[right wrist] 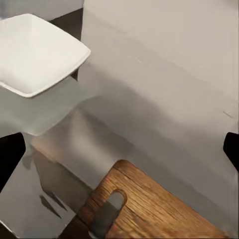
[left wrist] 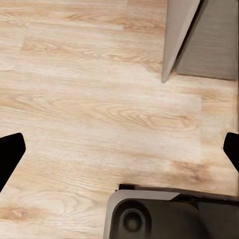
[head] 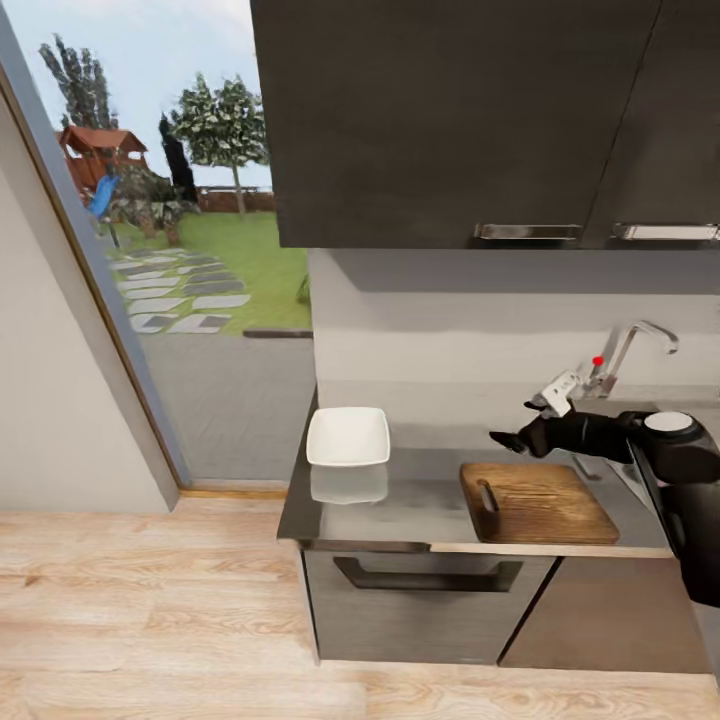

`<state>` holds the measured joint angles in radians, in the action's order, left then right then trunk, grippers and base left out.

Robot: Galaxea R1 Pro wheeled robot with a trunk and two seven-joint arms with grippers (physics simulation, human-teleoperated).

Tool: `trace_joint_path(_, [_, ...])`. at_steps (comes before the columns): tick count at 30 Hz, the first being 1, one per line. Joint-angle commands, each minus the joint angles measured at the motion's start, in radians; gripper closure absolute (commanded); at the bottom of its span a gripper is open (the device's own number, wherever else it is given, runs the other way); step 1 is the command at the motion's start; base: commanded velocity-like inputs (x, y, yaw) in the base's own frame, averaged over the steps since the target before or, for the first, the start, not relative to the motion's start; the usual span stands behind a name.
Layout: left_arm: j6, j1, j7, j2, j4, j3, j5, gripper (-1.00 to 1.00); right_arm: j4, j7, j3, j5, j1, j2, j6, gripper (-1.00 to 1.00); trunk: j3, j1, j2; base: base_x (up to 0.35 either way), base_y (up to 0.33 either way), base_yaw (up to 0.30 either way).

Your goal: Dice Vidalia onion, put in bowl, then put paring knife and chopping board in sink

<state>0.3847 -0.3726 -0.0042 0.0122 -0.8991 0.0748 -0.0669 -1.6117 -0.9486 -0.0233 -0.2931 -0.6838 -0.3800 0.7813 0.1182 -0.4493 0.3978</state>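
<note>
Two black fingertips sit wide apart at the edges of the right wrist view, so the right gripper (head: 512, 438) is spread and empty, hovering above the smooth grey reflective metal-look countertop (head: 420, 500) just behind the brown rectangular wooden chopping board (head: 537, 502). The left gripper (left wrist: 119, 149) is likewise spread, pointing down at the pale wood-plank floor (left wrist: 94, 99) beside the robot's base.

Judging by this, the first step is in hand: fetching the Vidalia onion from the sink. The onion cannot be seen; the sink basin lies mostly hidden behind the right arm, with only its chrome tap with a red knob (head: 620, 360) clear. The paring knife cannot be made out either. The next move probably calls for swinging the right arm back toward the tap and lowering it into the basin.

The board shows strong grain, rounded corners and a slotted handle hole (right wrist: 110, 206). The shallow white square bowl (head: 348, 437), with flared sides and soft corners, sits well apart from the board toward the counter's left end, mirrored in the glossy surface. Below hangs a dark drawer front with a black handle (head: 425, 577).
</note>
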Motion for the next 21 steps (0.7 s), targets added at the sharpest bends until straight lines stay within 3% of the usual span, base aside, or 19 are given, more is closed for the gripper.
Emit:
trace_joint_path(1, [0.001, 0.0, 0.0, 0.0, -0.001, -0.002, -0.007, -1.0, 0.0, -0.047, 0.01, -0.046, -0.01, -0.003, 0.001, -1.0, 0.002, -0.001, 0.002, 0.0, -0.21, 0.0])
trace_joint_path(3, [0.001, 0.0, 0.0, 0.0, 0.0, -0.008, -0.007, -1.0, 0.002, -0.203, 0.038, -0.166, -0.042, -0.01, -0.014, -1.0, 0.002, -0.001, 0.002, 0.0, -0.206, 0.0])
trace_joint_path(6, [0.001, 0.0, 0.0, 0.001, -0.003, -0.011, -0.007, -1.0, 0.003, -0.369, 0.049, -0.265, -0.062, -0.012, -0.071, -1.0, 0.002, -0.001, 0.002, 0.0, -0.184, 0.0])
trace_joint_path(8, [0.001, 0.0, 0.0, 0.001, -0.004, -0.013, -0.007, -1.0, 0.002, -0.51, 0.054, -0.342, -0.075, -0.011, -0.16, -1.0, 0.002, -0.001, 0.002, 0.0, -0.15, 0.0])
trace_joint_path(11, [0.001, 0.0, 0.0, 0.001, -0.003, -0.013, -0.007, -1.0, 0.001, -0.578, 0.057, -0.379, -0.082, -0.008, -0.223, -1.0, 0.002, -0.001, 0.002, 0.0, -0.122, 0.0])
trace_joint_path(15, [0.003, 0.0, 0.0, 0.001, -0.008, -0.014, -0.006, -1.0, 0.002, -0.608, 0.075, -0.393, -0.086, -0.002, -0.257, -1.0, 0.002, -0.001, 0.002, 0.0, -0.05, 0.0])
trace_joint_path(17, [0.003, 0.0, -0.001, 0.001, -0.011, -0.014, -0.006, -1.0, 0.004, -0.614, 0.112, -0.383, -0.087, 0.003, -0.267, -1.0, 0.002, -0.001, 0.002, 0.0, -0.019, 0.0])
trace_joint_path(20, [0.002, 0.0, -0.001, 0.002, -0.013, -0.014, -0.006, -1.0, 0.006, -0.612, 0.218, -0.321, -0.088, 0.013, -0.303, -1.0, 0.002, -0.001, 0.002, 0.0, -0.007, 0.0])
trace_joint_path(21, [0.002, 0.0, -0.001, 0.002, -0.013, -0.014, -0.007, -1.0, 0.007, -0.611, 0.233, -0.308, -0.088, 0.015, -0.311, -1.0, 0.002, -0.001, 0.002, 0.0, -0.003, 0.0])
